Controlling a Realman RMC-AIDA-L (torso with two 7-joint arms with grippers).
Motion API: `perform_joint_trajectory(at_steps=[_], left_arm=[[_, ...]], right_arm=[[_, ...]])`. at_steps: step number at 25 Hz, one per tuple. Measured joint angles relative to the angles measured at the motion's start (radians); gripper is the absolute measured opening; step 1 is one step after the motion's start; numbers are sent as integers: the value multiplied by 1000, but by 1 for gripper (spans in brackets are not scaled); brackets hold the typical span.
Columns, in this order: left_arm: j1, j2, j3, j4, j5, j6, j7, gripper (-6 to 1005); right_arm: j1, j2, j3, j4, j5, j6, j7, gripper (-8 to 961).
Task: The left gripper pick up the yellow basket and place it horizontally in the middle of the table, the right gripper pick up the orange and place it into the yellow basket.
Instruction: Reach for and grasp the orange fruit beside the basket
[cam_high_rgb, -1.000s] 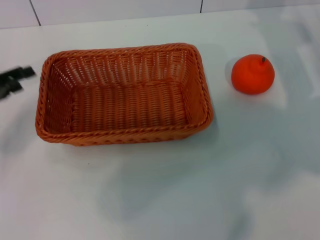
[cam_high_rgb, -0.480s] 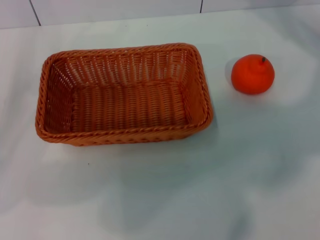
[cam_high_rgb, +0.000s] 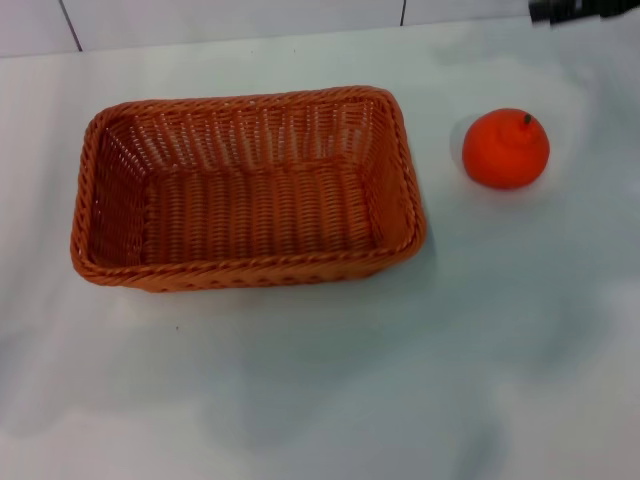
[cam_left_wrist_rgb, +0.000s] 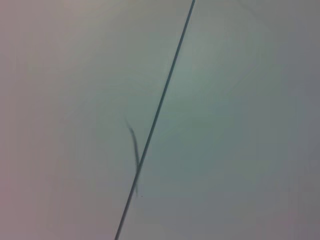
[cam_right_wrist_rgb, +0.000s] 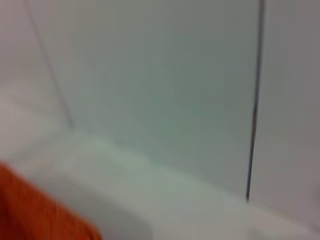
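The basket (cam_high_rgb: 245, 187), orange-brown wicker, lies lengthwise across the middle of the white table (cam_high_rgb: 330, 390), empty. The orange (cam_high_rgb: 505, 148) sits on the table to the basket's right, apart from it, stem up. My right gripper (cam_high_rgb: 575, 10) shows only as a black tip at the top right edge of the head view, behind the orange. An orange shape (cam_right_wrist_rgb: 40, 212) fills the corner of the right wrist view. My left gripper is out of view; the left wrist view shows only a pale surface with a thin dark seam.
A white tiled wall (cam_high_rgb: 230, 20) with dark seams runs along the table's far edge. Bare tabletop lies in front of the basket and the orange.
My left gripper, at the left edge a second ago, has withdrawn out of view. My right gripper's black tip has come in at the top right. Basket and orange have not moved.
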Motion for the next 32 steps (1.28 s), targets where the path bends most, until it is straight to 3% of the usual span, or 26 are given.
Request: perform_joint_trajectory(at_steps=[4,9,19,27,32], left_arm=[[-10,0,1,-13,-2,-1,3,720],[-17,1,2,-27,-2,-1,5,717],[-20,2,-2,-50,-3,-2,0,706],[-16,3,-1,-54,-4,-1,-13,707],[-19,2,1,-54,-4,0,-17,707]], right_arm=[[32,18,-21,6,-140,-29,25,930],[42,49,-47,18,-200,-23,26,942],[92,64,-92,179,-266,94,22,927],[102,76,-134,208,-269,167,27,879],[107,78,-139,211,-269,170,22,778]])
